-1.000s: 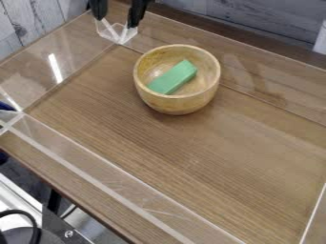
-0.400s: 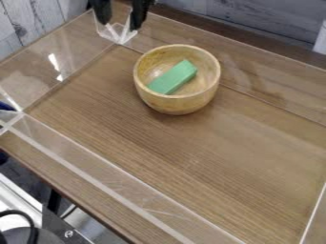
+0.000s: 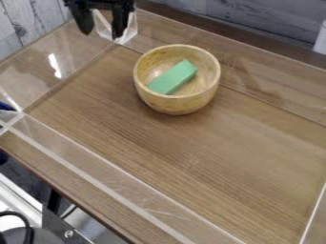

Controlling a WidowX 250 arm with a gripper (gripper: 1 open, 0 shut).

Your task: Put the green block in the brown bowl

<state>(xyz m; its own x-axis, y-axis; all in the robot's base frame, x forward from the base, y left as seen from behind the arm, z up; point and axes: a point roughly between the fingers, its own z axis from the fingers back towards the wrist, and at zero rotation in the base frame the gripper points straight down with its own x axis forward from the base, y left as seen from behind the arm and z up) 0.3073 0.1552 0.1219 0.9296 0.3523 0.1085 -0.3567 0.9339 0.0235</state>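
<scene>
One green block inside the brown bowl, apart from the spread end effector.

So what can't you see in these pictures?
- Most of the robot arm: cut off by the camera view's top edge.
- The green block's underside: hidden by the block itself.
- The clear plastic stand's full shape: partly behind the gripper.

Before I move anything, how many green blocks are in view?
1. The green block lies inside the brown bowl, tilted against its inner wall. Any behind the dark end effector would be hidden.
</scene>
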